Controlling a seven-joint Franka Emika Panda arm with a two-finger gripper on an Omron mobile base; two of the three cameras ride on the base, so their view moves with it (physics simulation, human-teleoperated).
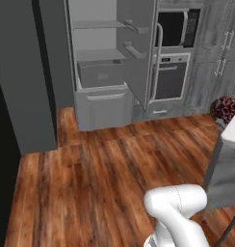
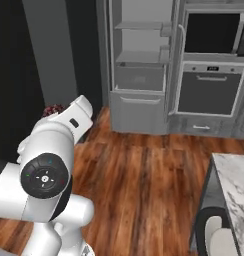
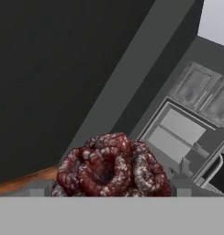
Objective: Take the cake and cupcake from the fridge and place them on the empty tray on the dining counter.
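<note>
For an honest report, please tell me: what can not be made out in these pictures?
- Cake, hand view: its lower part is hidden behind the gripper.
- Fridge drawer, left base view: its front wall hides the contents.
- Dining counter, right base view: cut off by the right edge.

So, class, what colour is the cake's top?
Dark red, mottled; hand view shows the small round cake best.
</note>
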